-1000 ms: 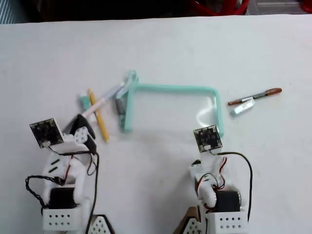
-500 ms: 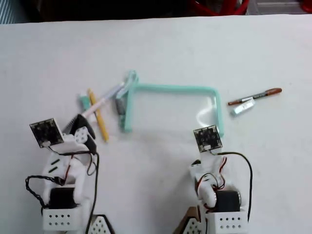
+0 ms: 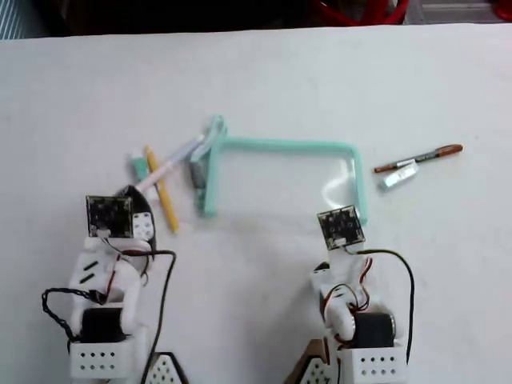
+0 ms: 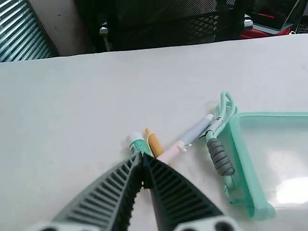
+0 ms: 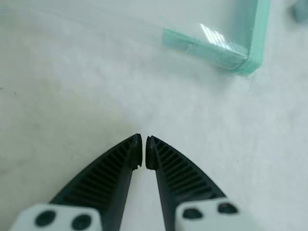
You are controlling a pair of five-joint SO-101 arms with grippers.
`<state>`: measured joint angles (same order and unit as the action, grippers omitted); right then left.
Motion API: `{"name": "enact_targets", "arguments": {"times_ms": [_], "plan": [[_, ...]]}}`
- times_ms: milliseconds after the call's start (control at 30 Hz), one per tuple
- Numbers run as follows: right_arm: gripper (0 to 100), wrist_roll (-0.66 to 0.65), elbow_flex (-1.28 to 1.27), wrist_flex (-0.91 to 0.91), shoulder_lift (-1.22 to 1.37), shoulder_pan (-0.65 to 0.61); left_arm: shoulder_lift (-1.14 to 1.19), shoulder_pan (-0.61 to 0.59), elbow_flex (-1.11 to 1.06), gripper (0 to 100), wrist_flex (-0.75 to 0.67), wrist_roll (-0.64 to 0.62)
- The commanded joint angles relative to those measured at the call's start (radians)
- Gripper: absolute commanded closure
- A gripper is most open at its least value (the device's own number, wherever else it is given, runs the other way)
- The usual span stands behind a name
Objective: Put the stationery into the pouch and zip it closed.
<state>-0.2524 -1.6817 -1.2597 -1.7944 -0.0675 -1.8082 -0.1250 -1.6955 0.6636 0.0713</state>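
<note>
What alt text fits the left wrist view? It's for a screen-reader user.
The shut left gripper hangs over a white table, its tip close to several pens lying beside a clear pouch with a mint-green edge.

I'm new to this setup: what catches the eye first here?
A clear pouch with a mint-green rim lies mid-table. A yellow pen and a pastel pen cross at its left end, just ahead of the left gripper; a brown marker lies off its right end.

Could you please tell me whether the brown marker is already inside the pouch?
No, the brown marker lies on the table outside the teal rim of the pouch, apart from it.
</note>
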Motion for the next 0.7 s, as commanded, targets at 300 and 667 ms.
{"name": "enact_targets", "arguments": {"times_ms": [300,667], "plan": [[97.1,0.003,-0.009,-0.008,-0.002,0.004,-0.013,-0.010,0.020,98,-0.012,0.015],[97.1,0.003,-0.009,-0.008,-0.002,0.004,-0.013,-0.002,0.066,98,0.114,0.233]]}}
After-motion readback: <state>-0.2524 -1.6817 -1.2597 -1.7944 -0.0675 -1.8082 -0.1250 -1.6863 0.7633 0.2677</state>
